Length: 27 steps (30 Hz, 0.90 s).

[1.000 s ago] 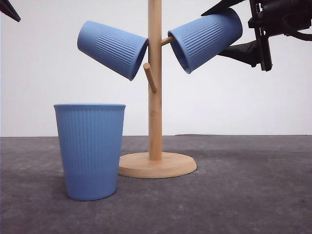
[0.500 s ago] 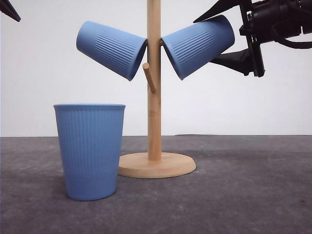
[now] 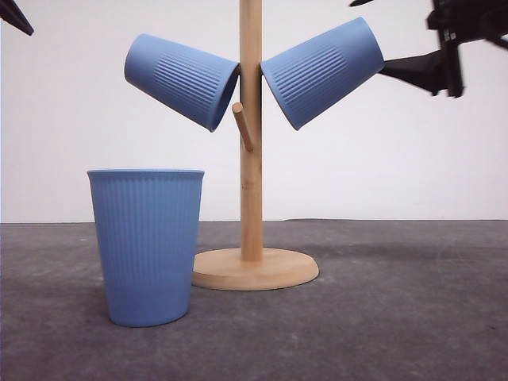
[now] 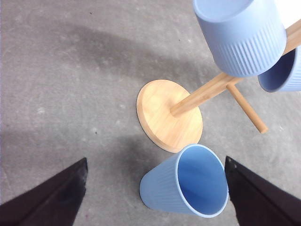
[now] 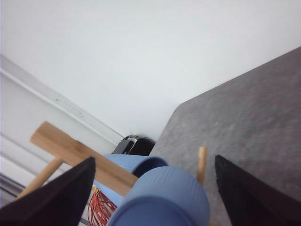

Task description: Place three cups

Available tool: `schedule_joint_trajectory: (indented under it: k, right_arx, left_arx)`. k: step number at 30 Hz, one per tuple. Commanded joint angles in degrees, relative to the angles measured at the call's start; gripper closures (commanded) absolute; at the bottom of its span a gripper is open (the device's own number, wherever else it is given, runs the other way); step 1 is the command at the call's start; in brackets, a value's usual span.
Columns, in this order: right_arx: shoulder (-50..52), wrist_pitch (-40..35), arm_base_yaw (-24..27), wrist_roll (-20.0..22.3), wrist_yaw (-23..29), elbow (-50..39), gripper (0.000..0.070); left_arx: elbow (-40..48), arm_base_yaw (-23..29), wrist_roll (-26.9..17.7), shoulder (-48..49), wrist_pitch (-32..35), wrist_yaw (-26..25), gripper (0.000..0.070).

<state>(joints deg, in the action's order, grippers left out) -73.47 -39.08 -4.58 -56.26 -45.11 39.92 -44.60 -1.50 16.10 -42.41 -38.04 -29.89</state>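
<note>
— Bamboo rack (image 3: 252, 143) in the middle of the desk (image 3: 397, 317), and two of the light-blue cups are already hung on it. See the left-hand cup (image 3: 182, 79), mouth down toward four o'clock, and the right-hand cup (image 3: 321, 71), mouth down toward eight o'clock?

— I see them. And the right pincer (image 3: 425, 40)?

— It sits off at three o'clock from that right-hand cup, jaws spread wide, nothing in them. One dark finger points at the cup's base, very near it; whether it touches I can't tell. From its wrist camera the cup (image 5: 162, 200) sits between the two spread fingers with a gap on each side.

— So which step is this?

— My guess: the second cup has just been let go onto its peg, and the third is what remains. That standing cup (image 3: 147, 246) is upright on the desk, at about eight o'clock from the rack's round base (image 3: 255, 268) and just beside it.

— Who takes it?

— Likely the left pincer (image 4: 155, 197). It hangs above the standing cup (image 4: 186, 186), fingers wide apart, empty. It would need to drop around the cup, close on the ribbed wall, lift, tip it mouth-down and thread it over the free peg (image 3: 244, 125) that juts toward the front.

— Tricky bit?

— Clearing the two hung cups while tilting, I'd say.
</note>
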Motion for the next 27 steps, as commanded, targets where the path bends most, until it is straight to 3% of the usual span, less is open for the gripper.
schedule_joint_trajectory:
  k: [1,6,10,15,18,22,27]
  right_arx:
    - [1.13,2.53,1.36,3.33,-0.63,0.66,0.0189]
    - [7.84,18.35,5.6,13.83,-1.4,0.66,0.0189]
    - [14.04,35.1,8.07,24.23,-0.37,0.66,0.0189]
    - [20.74,56.27,8.52,37.43,5.42,0.65,0.0189]
    - [23.51,65.28,8.46,43.68,8.86,0.61,0.0189]
    - [26.17,71.14,8.44,46.15,11.03,0.52,0.0189]
    - [27.46,73.06,7.26,47.03,11.13,0.19,0.0189]
  left_arx:
    - [-0.42,-0.03,-0.37,-0.28,0.08,0.01,0.0144]
    - [-0.44,-0.72,-0.37,-0.35,-1.58,-0.55,0.0143]
    - [-0.45,-3.05,-0.17,-1.39,-2.51,-0.6,0.0142]
    - [-0.51,-7.93,1.57,-4.95,-1.68,-0.09,0.0142]
    - [-0.57,-11.32,1.6,-8.36,-0.77,1.82,0.0143]
    - [-0.57,-15.76,2.47,-14.06,1.59,4.27,0.0143]
    - [-0.59,-20.33,5.48,-21.75,6.73,6.2,0.0144]
